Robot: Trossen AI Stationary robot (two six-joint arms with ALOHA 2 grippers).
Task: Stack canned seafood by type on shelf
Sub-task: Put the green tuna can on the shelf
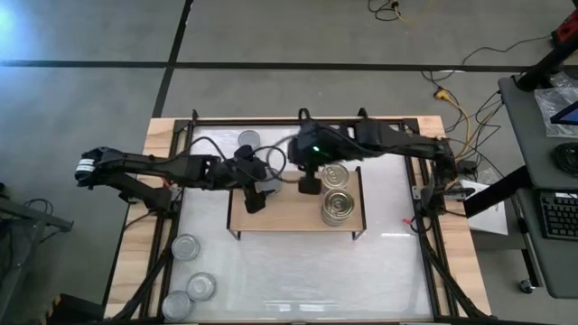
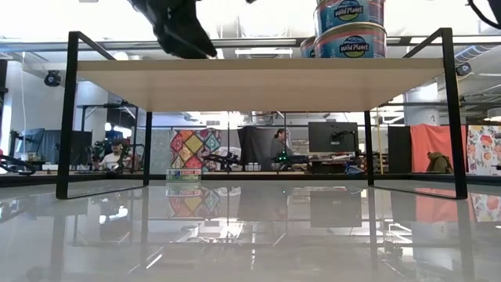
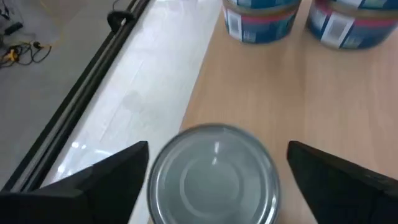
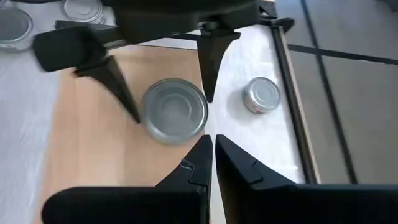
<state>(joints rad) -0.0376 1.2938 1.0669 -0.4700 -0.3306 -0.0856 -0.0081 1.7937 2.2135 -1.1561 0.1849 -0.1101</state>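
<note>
A silver-topped can (image 3: 214,174) stands on the light-wood shelf (image 1: 289,212), near its left end. My left gripper (image 1: 256,194) is open, with one finger on each side of this can (image 4: 174,112). Two stacks of gold-topped cans (image 1: 337,206) stand on the shelf's right part, with blue and pink labels (image 2: 350,31). My right gripper (image 4: 211,155) is shut and empty. It hovers over the shelf's far edge, between the silver can and the gold stacks (image 1: 310,183). My left gripper straddles the silver can from above, slanting in from the table's left. A gap shows between one finger (image 3: 336,180) and the can's rim (image 3: 273,168). Whether the other finger (image 3: 118,177) touches the can, I cannot tell. The can rests upright on the shelf.
One silver can (image 1: 247,140) sits on the white table beyond the shelf. Three more (image 1: 185,246) lie near the table's near-left corner. A black rail frame (image 1: 181,135) borders the table. The table's near right part is bare white surface (image 1: 361,280).
</note>
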